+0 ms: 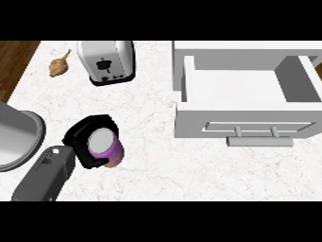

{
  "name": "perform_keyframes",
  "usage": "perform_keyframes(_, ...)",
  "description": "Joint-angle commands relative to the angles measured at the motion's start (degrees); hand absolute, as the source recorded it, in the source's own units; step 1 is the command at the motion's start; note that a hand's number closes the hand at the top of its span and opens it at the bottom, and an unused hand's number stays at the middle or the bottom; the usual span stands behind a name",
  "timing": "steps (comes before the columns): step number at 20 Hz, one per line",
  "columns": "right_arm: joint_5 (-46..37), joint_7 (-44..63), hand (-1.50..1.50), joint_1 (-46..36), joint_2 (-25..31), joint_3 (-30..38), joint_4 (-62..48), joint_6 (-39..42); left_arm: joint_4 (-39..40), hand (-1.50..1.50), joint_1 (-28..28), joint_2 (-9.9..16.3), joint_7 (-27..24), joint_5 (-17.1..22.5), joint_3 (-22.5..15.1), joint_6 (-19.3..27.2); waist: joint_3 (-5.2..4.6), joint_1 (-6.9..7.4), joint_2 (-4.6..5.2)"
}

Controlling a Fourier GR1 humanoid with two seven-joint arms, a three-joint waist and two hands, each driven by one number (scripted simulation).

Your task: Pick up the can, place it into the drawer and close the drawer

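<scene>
Left hand (87,142) lower left of frame, fingers curled round purple can (105,147). Open white drawer (250,124) at right. Toaster (107,61) upper left. Right hand unseen.

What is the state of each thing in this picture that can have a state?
drawer: pulled open, nothing inside.
can: upright on the counter, held by the left hand.
left hand: shut around the can.
toaster: slots without bread.
large metal pot: upright at the left edge.
right hand: not in view.
</scene>
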State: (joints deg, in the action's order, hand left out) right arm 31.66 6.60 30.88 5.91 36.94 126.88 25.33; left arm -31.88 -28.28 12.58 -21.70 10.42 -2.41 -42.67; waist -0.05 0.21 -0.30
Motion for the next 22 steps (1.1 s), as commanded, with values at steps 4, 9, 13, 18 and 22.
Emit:
perform_keyframes(4,0.79,-0.57,-1.50,2.03,-1.23,1.35,0.18,0.74,-1.58,1.50,0.85,-5.12,-4.31,9.61,14.41,25.90,0.19,0.52,-0.39)
perform_keyframes(9,2.55,2.18,-1.50,1.64,-1.29,1.20,2.71,-0.12,-17.03,1.50,-0.03,-10.19,1.61,8.74,11.65,37.54,0.21,1.05,-0.57)
perform_keyframes(13,1.50,6.32,-1.50,0.09,-1.22,0.16,6.54,-2.48,-29.06,1.50,2.58,-12.38,7.21,6.73,6.99,44.59,0.09,0.55,-0.17)
perform_keyframes(18,1.06,5.61,-1.50,-0.82,-2.96,0.23,5.22,-1.61,-43.75,1.50,0.33,-12.51,22.61,6.34,3.28,52.87,0.10,0.15,-0.11)
perform_keyframes(22,0.17,4.45,-1.50,-2.31,-3.58,1.21,3.94,-0.33,-50.46,1.50,0.83,-12.54,26.05,3.73,1.08,56.28,0.07,-0.19,0.09)
